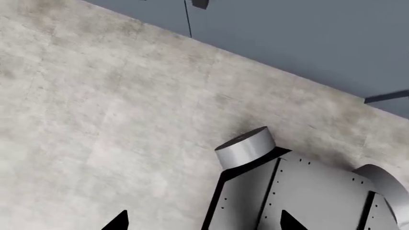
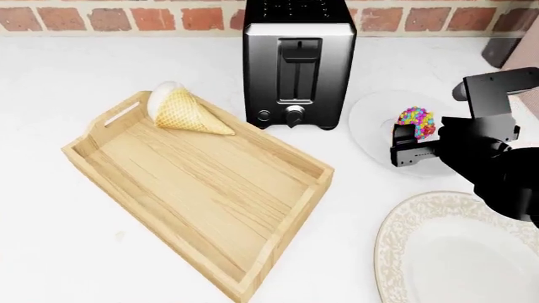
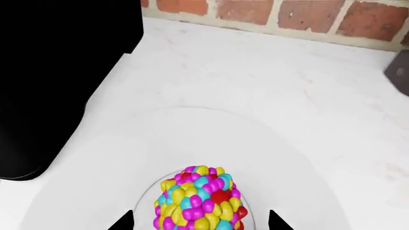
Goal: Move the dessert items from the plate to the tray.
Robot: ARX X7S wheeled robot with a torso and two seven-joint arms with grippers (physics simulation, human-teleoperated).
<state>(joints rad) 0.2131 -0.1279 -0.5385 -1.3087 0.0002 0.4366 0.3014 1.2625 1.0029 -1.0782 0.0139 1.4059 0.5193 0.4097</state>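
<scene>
The tan waffle cone with its white scoop (image 2: pixel 187 109) lies on the far corner of the light-wood tray (image 2: pixel 252 249). The candy-coated ball (image 2: pixel 416 119) sits on a small white plate (image 2: pixel 370 120) right of the toaster; it also shows in the right wrist view (image 3: pixel 199 199). My right gripper (image 2: pixel 413 140) is open, its fingertips on either side of the ball without touching it (image 3: pixel 201 221). My left gripper (image 1: pixel 203 221) is open and empty, out of the head view, over a concrete floor.
A black and steel toaster (image 2: pixel 298 63) stands behind the tray. A large ornate white plate (image 2: pixel 404 233) sits at the front right. A brick wall (image 2: pixel 126 17) runs along the back. The robot's base (image 1: pixel 300 191) shows in the left wrist view.
</scene>
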